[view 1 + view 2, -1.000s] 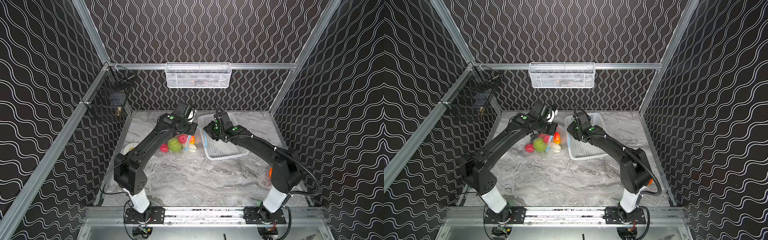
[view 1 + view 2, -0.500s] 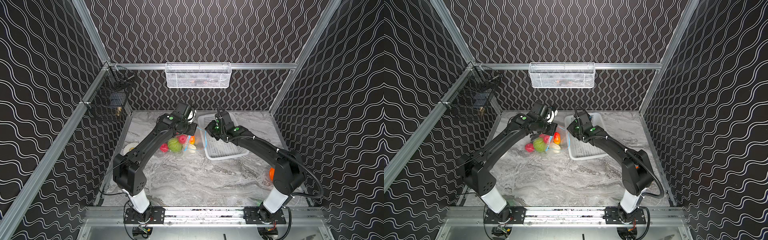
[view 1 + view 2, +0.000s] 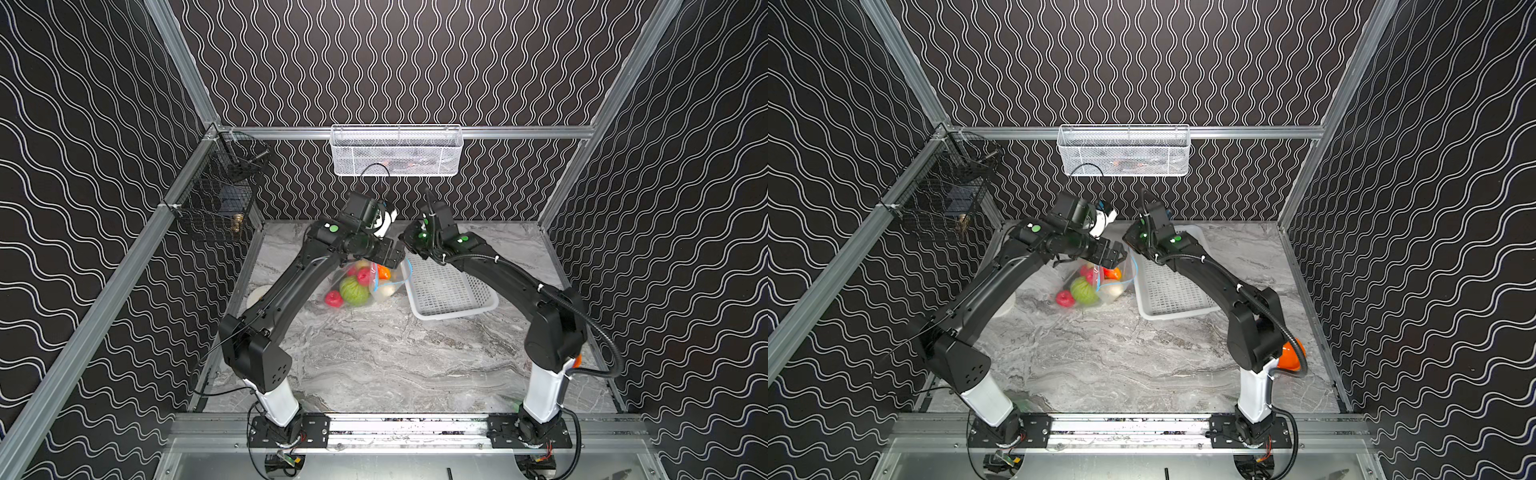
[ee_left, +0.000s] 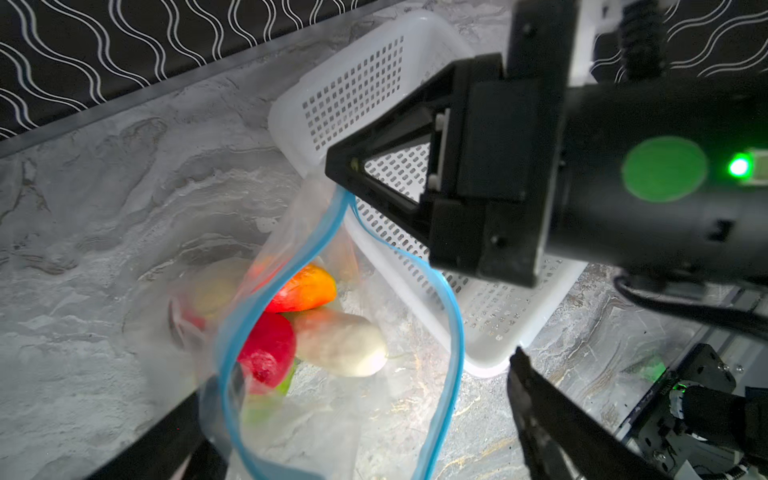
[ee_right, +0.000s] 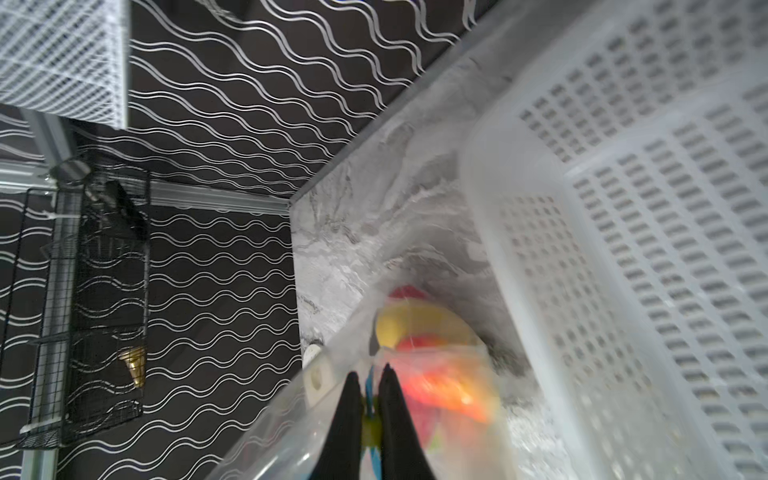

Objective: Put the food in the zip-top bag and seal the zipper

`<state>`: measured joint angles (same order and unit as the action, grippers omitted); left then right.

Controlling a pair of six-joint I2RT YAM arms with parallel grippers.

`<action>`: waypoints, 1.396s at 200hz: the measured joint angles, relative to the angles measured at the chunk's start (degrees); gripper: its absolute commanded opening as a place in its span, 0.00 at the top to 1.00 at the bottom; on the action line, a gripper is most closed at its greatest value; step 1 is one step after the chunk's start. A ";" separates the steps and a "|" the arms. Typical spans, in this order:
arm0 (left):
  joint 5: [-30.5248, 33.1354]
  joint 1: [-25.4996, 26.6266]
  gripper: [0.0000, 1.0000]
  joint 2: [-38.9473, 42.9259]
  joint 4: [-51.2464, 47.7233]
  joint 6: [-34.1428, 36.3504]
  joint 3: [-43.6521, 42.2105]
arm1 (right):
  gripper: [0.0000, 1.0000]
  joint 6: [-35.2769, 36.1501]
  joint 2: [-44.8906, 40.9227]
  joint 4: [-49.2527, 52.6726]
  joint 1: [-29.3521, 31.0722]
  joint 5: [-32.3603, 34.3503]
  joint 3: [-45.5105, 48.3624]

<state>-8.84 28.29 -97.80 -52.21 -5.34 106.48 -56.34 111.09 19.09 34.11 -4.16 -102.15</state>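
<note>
Zipper slider between tips of right end effector.

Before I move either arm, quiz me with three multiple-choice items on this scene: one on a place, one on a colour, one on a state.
1. Relative to the white basket, the zip-top bag lies: A inside it; B beside it on the table; C beneath it.
2. The zipper strip is: A blue; B red; C black.
3. The right pincer is: A open over the basket; B gripping the basket's rim; C shut on the zipper slider.
Answers: 1 B, both top views show it on the marble left of the basket. 2 A, the left wrist view shows a blue loop. 3 C, the right wrist view shows the yellow-green slider pinched in its closed jaws.
</note>
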 measured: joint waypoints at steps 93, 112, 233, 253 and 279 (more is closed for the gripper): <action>-2.10 -13.60 0.01 2.78 -4.52 2.47 10.08 | 1.00 12.76 6.12 8.94 0.76 1.18 -15.30; -5.75 -15.61 0.01 2.01 -5.05 4.92 10.10 | 1.00 15.61 6.69 10.58 0.81 2.40 -18.03; -25.81 -24.13 0.01 -0.81 3.37 26.93 4.20 | 1.00 33.14 8.13 9.73 0.79 -9.18 -23.23; -26.43 -24.50 0.01 -2.73 3.32 28.98 8.22 | 1.00 35.30 8.04 9.51 0.81 -11.67 -23.76; -27.54 -25.20 0.01 -5.22 2.40 31.23 11.08 | 1.00 36.83 8.04 9.14 0.76 -14.95 -26.45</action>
<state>-36.38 3.09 -103.02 -49.80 25.89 117.56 -19.51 119.13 28.23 34.87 -19.11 -128.60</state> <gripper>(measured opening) 0.987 0.088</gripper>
